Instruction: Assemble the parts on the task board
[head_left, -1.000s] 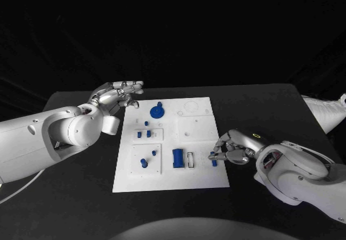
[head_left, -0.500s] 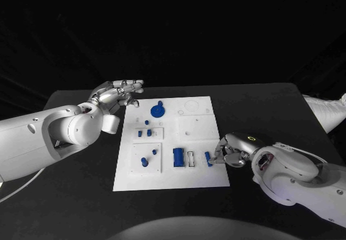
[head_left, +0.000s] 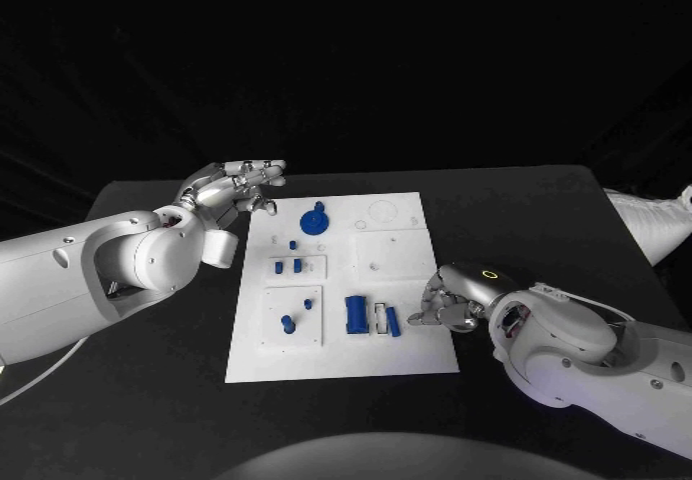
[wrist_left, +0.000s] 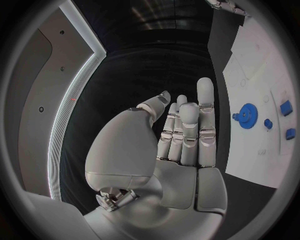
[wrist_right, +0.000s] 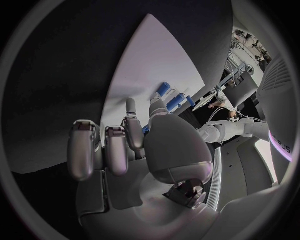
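The white task board (head_left: 404, 262) lies in the middle of the black table. A slim blue piece (head_left: 392, 321) lies on the board just right of a white slot frame (head_left: 378, 320), and a blue block (head_left: 355, 315) stands left of that frame. My right hand (head_left: 447, 302) is at the board's right edge, fingers curled, fingertips close beside the slim piece; contact is unclear. The right wrist view shows my right hand (wrist_right: 134, 150) with its thumb beside blue pieces (wrist_right: 164, 88). My left hand (head_left: 238, 185) hovers off the board's far left corner, fingers straight, holding nothing (wrist_left: 181, 145).
A blue gear (head_left: 315, 218) sits near the board's far edge, also in the left wrist view (wrist_left: 247, 112). Small blue pegs (head_left: 289, 266) stand in a left panel, and two more blue pieces (head_left: 287, 324) lie in the panel below it.
My right hand has moved left over the board's right edge, and the slim blue piece has gone left with it, from the board's edge to beside the slot frame. The left hand has stayed still.
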